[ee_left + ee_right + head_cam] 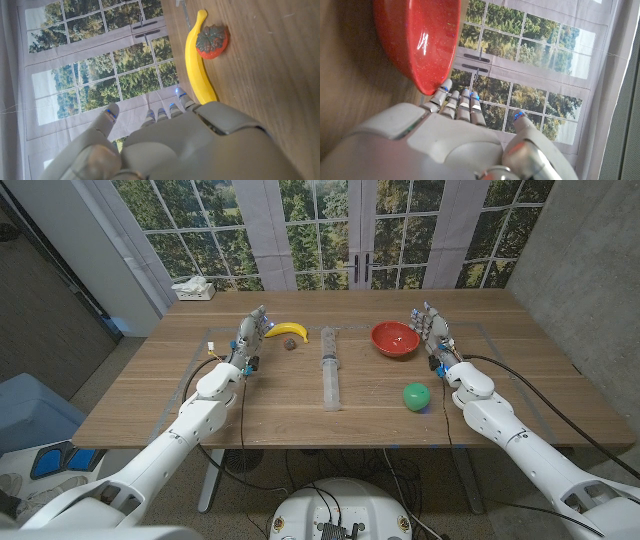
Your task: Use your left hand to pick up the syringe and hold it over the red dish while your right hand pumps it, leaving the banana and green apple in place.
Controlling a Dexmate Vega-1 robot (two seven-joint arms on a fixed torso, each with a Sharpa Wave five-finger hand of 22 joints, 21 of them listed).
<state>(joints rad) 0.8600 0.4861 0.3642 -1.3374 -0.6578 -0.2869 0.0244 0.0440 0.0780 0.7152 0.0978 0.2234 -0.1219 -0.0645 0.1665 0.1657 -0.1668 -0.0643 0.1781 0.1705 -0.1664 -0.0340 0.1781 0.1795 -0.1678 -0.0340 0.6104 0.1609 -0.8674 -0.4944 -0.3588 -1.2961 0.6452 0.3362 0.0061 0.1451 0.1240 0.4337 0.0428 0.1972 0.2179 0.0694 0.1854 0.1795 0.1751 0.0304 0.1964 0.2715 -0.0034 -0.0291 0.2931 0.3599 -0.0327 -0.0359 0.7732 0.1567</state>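
A clear syringe (328,367) lies on the table's middle, its length running from near to far. To its right stands the red dish (395,339) (417,40), and the green apple (416,396) sits nearer the front. The yellow banana (290,330) (196,60) lies left of the syringe, beside a small red strawberry-like fruit (212,41) (289,345). My left hand (250,338) (165,145) stands open just left of the banana, holding nothing. My right hand (434,337) (455,140) stands open just right of the dish, holding nothing.
A white tissue box (194,290) sits at the table's far left corner. Tape lines mark a rectangle on the wooden table (360,420). Windows and a grey curtain stand behind the far edge.
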